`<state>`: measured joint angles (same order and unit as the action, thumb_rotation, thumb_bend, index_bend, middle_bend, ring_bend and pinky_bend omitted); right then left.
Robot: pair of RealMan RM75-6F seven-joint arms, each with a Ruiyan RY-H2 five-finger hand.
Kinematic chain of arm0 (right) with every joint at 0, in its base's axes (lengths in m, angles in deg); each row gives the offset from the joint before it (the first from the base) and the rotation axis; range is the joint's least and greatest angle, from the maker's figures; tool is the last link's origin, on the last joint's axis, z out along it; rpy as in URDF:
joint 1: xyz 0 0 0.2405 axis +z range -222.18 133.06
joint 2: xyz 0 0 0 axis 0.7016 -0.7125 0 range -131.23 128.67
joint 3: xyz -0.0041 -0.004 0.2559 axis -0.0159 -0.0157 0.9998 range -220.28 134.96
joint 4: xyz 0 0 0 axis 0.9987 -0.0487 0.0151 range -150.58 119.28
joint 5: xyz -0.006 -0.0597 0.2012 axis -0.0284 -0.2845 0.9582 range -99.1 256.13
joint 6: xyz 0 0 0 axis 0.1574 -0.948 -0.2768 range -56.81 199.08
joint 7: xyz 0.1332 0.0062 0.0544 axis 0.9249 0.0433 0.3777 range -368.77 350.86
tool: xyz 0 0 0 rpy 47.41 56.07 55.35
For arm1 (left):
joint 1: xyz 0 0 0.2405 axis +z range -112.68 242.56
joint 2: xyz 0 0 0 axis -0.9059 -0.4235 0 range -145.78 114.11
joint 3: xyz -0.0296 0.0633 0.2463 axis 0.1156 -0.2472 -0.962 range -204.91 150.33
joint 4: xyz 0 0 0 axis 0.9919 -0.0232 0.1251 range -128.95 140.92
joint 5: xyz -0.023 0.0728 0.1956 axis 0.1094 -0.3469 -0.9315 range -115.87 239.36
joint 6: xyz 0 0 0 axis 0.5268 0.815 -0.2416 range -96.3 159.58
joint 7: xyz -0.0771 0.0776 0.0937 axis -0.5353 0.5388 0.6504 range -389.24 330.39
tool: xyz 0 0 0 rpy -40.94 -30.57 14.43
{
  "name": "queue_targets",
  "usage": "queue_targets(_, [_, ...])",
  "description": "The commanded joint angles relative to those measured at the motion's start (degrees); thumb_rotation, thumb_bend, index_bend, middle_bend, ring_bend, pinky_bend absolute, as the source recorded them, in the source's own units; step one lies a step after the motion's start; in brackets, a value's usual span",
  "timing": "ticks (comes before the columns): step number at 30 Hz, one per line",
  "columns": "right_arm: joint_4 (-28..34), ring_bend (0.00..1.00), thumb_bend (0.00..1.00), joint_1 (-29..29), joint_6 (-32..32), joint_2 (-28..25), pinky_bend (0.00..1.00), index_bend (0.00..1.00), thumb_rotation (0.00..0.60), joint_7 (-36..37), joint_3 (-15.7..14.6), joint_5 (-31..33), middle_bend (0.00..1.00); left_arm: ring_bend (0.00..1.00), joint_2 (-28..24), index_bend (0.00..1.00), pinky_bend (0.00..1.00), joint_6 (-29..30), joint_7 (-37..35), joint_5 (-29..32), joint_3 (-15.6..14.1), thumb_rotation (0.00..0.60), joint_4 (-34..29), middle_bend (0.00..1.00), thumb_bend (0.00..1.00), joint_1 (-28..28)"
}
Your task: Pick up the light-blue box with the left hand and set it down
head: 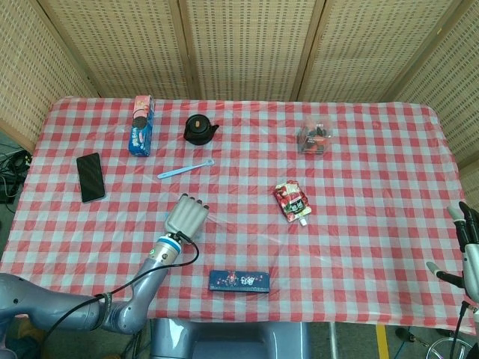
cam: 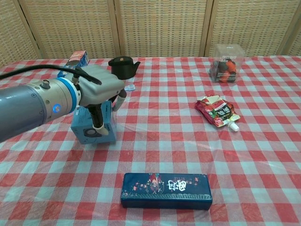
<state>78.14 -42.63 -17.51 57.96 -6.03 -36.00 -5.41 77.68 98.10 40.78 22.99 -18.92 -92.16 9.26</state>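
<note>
Black phone [head: 90, 177] lies near the table's [head: 374, 224] left edge. Cookie box [head: 141, 125] sits toward the back-left corner, black teapot [head: 199, 129] just right of it, blue spoon [head: 185, 169] in front. Left hand [cam: 99, 89] covers the light-blue box [cam: 91, 127] near the front-left, thumb down its front face, fingers curled over the far side, grasping it. Dark pencil case [cam: 165, 190] at the front edge. Red pouch [cam: 216, 111] mid-table, clear box [cam: 225, 63] behind it. Right hand [head: 470, 254] off the right edge, fingers apart, holding nothing.

Bright, even overhead light, soft short shadows, both views sharp, faint sheen on the tablecloth [head: 359, 224].
</note>
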Motion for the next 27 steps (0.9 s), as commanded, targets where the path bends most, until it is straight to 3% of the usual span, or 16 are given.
queue_targets(1, [0.1, 0.0, 0.0, 0.0, 0.0, 0.0, 0.0, 0.0, 0.6, -0.1, -0.1, -0.1, 0.0, 0.52, -4.8, 0.54, 0.47, -2.0, -19.0, -11.4, 2.6, 0.6, -3.0, 0.56, 0.0, 3.9])
queue_targets(4, [0.1, 0.0, 0.0, 0.0, 0.0, 0.1, 0.0, 0.0, 0.6, -0.3, -0.1, -0.2, 0.0, 0.52, -6.4, 0.54, 0.44, -5.9, -40.4, -18.8, 5.0, 0.6, -1.9, 0.56, 0.0, 7.6])
queue_targets(8, [0.2, 0.0, 0.0, 0.0, -0.1, 0.1, 0.0, 0.0, 0.6, -0.6, -0.2, -0.3, 0.0, 0.52, -5.6, 0.54, 0.42, -8.0, -62.4, -25.3, 6.2, 0.6, 2.5, 0.56, 0.0, 11.2])
queue_targets(11, [0.3, 0.0, 0.0, 0.1, 0.0, 0.2, 0.0, 0.0, 0.6, -0.6, -0.2, -0.3, 0.0, 0.52, -4.6, 0.54, 0.41, -9.5, -73.5, -28.6, 6.1, 0.6, 6.3, 0.56, 0.0, 12.6])
queue_targets(20, [0.0, 0.0, 0.0, 0.2, 0.5, 0.4, 0.0, 0.0, 0.6, -0.9, -0.1, 0.3, 0.0, 0.52, 2.4, 0.54, 0.38, -9.2, -92.6, -40.1, 1.7, 0.6, 22.3, 0.55, 0.0, 13.2])
queue_targets(27, [-0.2, 0.0, 0.0, 0.3, 0.7, 0.4, 0.0, 0.0, 0.6, -0.6, 0.0, 0.5, 0.0, 0.52, 6.3, 0.54, 0.37, -8.3, -97.6, -43.2, 0.2, 0.6, 28.9, 0.54, 0.0, 13.0])
